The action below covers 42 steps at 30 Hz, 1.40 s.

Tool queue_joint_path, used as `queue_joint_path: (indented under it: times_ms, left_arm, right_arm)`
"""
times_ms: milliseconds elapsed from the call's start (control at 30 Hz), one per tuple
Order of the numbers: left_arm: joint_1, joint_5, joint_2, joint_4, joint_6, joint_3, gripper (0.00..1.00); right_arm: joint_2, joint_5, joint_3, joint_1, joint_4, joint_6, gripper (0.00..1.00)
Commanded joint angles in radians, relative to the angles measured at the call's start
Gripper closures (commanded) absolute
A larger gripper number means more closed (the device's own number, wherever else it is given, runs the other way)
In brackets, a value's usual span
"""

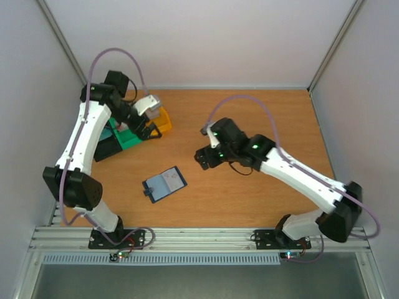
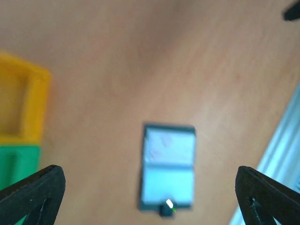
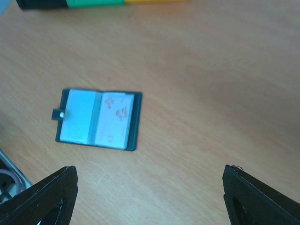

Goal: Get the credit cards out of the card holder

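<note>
The card holder (image 1: 164, 184) lies open and flat on the wooden table, dark blue with pale blue inner pockets. A pale credit card (image 3: 114, 120) with reddish marks sits in the pocket away from the snap tab. My left gripper (image 1: 149, 128) hangs open over the bins, behind the holder, and nothing is between its fingers. In the left wrist view the card holder (image 2: 168, 168) appears blurred between the wide-apart fingertips (image 2: 49, 180). My right gripper (image 1: 202, 159) is open and empty, to the right of the card holder (image 3: 98, 119) and above the table.
A yellow bin (image 1: 163, 121), a green bin (image 1: 128, 137) and a black bin (image 1: 106, 148) stand in a row at the back left, under the left arm. White walls close the table on three sides. A metal rail (image 1: 199, 240) runs along the near edge.
</note>
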Motion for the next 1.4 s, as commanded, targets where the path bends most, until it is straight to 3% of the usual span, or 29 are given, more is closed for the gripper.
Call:
queue_joint_path:
  times_ms: [0, 233, 600, 867, 1200, 1367]
  left_arm:
    - [0.003, -0.095, -0.080, -0.153, -0.053, -0.221, 0.00]
    - [0.002, -0.153, -0.071, -0.090, -0.062, -0.534, 0.01]
    - [0.000, -0.154, 0.115, 0.098, -0.085, -0.728, 0.01]
    - [-0.002, -0.242, 0.176, 0.206, -0.072, -0.787, 0.01]
    - [-0.002, -0.123, 0.223, 0.238, -0.041, -0.762, 0.01]
    - [-0.014, -0.060, 0.224, 0.279, -0.075, -0.746, 0.01]
  right_arm:
    - [0.143, -0.021, 0.028, 0.067, 0.051, 0.078, 0.16]
    - [0.370, -0.065, 0.103, 0.080, 0.039, 0.163, 0.30]
    - [0.656, -0.163, 0.225, 0.080, 0.020, 0.196, 0.39]
    - [0.762, -0.251, 0.262, 0.080, 0.028, 0.205, 0.43]
    - [0.781, -0.325, 0.240, 0.065, 0.086, 0.269, 0.46]
    - [0.738, -0.459, 0.128, 0.024, 0.243, 0.344, 0.47]
